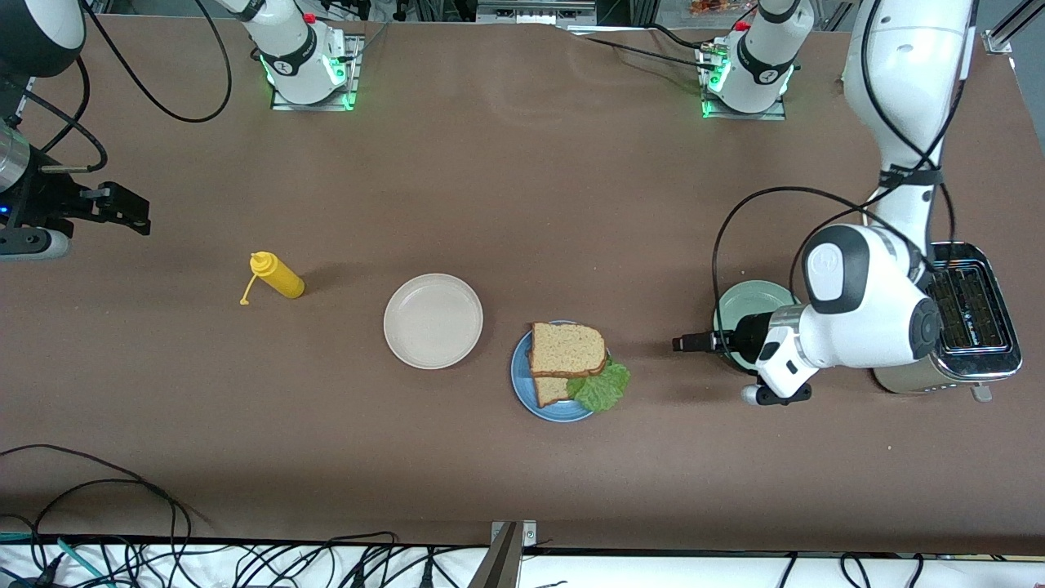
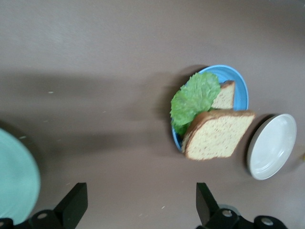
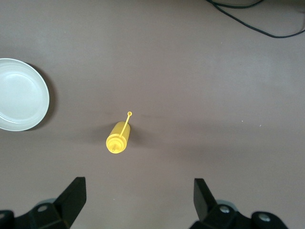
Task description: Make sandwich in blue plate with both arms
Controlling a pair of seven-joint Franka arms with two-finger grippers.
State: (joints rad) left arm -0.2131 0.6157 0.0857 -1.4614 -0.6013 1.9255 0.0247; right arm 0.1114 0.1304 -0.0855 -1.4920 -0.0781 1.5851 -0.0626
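The blue plate [image 1: 522,384] holds the sandwich: one brown bread slice [image 1: 567,349] lies over a lower slice [image 1: 551,390], with the green lettuce leaf [image 1: 602,385] sticking out at the plate's rim toward the left arm's end. The left wrist view shows the same plate [image 2: 236,76], top slice [image 2: 219,133] and lettuce [image 2: 193,98]. My left gripper [image 1: 679,343] [image 2: 139,193] is open and empty over the table between the blue plate and a mint-green plate. My right gripper [image 1: 139,216] [image 3: 138,186] is open and empty over the table at the right arm's end.
A cream-white plate [image 1: 433,320] [image 3: 19,95] sits beside the blue plate. A yellow squeeze bottle [image 1: 277,275] [image 3: 118,140] lies toward the right arm's end. The mint-green plate [image 1: 747,304] and a metal toaster [image 1: 971,318] stand under the left arm. Cables [image 1: 98,490] run along the table's near edge.
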